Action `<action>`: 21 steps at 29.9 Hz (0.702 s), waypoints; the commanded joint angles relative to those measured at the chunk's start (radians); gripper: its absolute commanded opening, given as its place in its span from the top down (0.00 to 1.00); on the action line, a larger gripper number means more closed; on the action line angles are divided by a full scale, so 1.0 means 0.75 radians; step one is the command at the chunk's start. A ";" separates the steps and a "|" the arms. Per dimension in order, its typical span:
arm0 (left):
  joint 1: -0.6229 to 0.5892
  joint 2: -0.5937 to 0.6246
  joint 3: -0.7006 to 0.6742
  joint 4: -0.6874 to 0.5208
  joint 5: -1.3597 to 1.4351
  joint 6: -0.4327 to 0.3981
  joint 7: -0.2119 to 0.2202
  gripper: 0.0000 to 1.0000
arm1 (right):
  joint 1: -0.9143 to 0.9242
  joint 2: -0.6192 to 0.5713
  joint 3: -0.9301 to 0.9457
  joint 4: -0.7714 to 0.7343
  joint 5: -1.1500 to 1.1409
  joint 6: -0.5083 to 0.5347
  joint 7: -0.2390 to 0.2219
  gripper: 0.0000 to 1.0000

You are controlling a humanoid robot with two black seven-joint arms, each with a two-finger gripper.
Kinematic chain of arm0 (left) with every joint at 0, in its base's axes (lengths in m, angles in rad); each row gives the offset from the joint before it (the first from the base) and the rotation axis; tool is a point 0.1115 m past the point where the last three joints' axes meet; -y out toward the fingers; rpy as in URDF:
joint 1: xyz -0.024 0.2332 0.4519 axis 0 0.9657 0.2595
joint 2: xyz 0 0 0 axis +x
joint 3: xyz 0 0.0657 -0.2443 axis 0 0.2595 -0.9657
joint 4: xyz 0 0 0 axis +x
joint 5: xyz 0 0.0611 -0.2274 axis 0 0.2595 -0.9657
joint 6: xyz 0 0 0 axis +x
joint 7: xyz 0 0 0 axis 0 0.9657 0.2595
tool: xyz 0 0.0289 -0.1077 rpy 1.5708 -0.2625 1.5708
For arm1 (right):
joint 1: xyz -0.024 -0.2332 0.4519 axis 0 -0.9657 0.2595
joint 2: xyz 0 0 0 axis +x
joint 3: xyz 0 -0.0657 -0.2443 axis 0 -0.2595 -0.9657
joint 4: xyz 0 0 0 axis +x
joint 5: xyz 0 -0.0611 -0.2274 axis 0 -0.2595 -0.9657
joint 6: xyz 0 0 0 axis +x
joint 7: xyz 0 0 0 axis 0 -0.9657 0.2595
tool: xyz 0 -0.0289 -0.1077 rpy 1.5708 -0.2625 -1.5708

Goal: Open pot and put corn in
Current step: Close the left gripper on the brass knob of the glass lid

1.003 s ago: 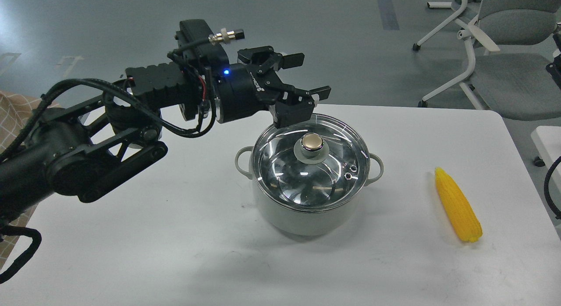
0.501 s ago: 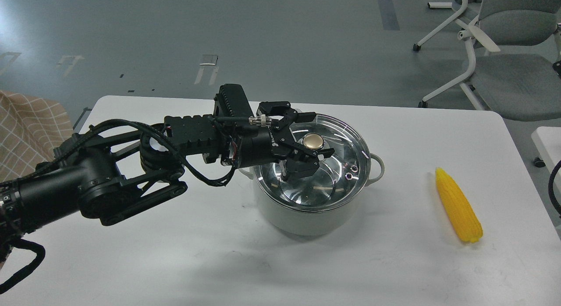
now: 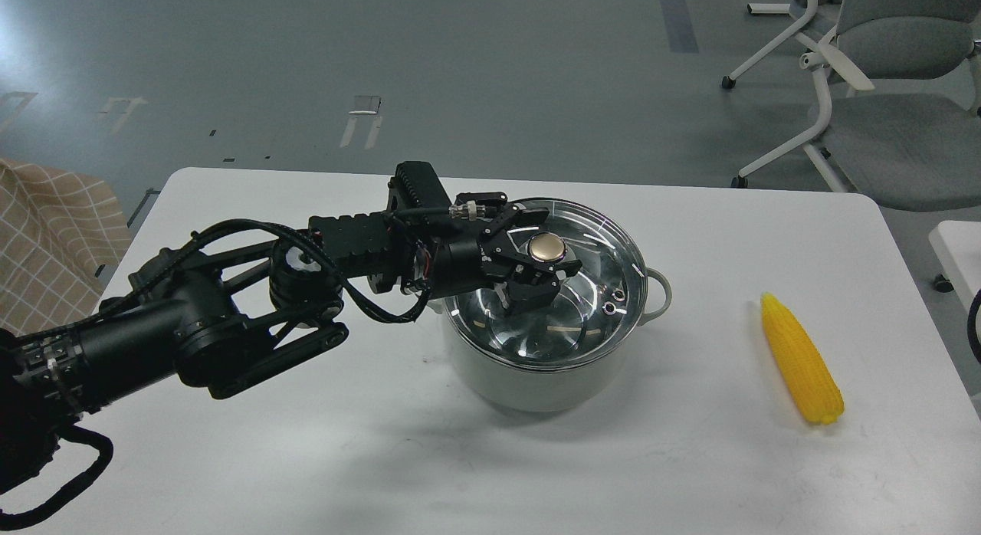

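Note:
The pale grey-green pot (image 3: pixel 529 382) stands mid-table with its glass lid (image 3: pixel 594 290) on; the lid's gold knob (image 3: pixel 546 247) is at its centre. My left gripper (image 3: pixel 549 241) reaches in from the left and sits low over the lid. Its two fingers stand on either side of the knob with small gaps showing, so it looks open. The yellow corn (image 3: pixel 801 360) lies on the table to the right of the pot, apart from it. My right gripper is out of view.
The white table (image 3: pixel 306 458) carries only the pot and corn. Grey office chairs (image 3: pixel 881 129) stand beyond the far right corner. A checked beige cloth (image 3: pixel 46 228) is off the left edge. A black cable (image 3: pixel 975 328) shows at the right edge.
My left gripper came down from above the pot to the lid, and its fingers now straddle the knob more closely. Pot, lid and corn have not moved.

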 commanded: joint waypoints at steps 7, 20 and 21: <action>0.035 0.000 0.002 0.036 -0.001 0.038 -0.004 0.39 | -0.004 0.000 -0.002 -0.001 -0.002 0.000 0.000 0.00; 0.037 0.004 -0.010 0.023 0.001 0.038 -0.013 0.52 | -0.004 0.000 0.000 0.001 -0.002 0.000 0.000 0.00; 0.039 0.004 -0.010 0.023 0.001 0.040 -0.013 0.53 | -0.004 0.000 0.000 0.001 -0.002 0.000 0.000 0.00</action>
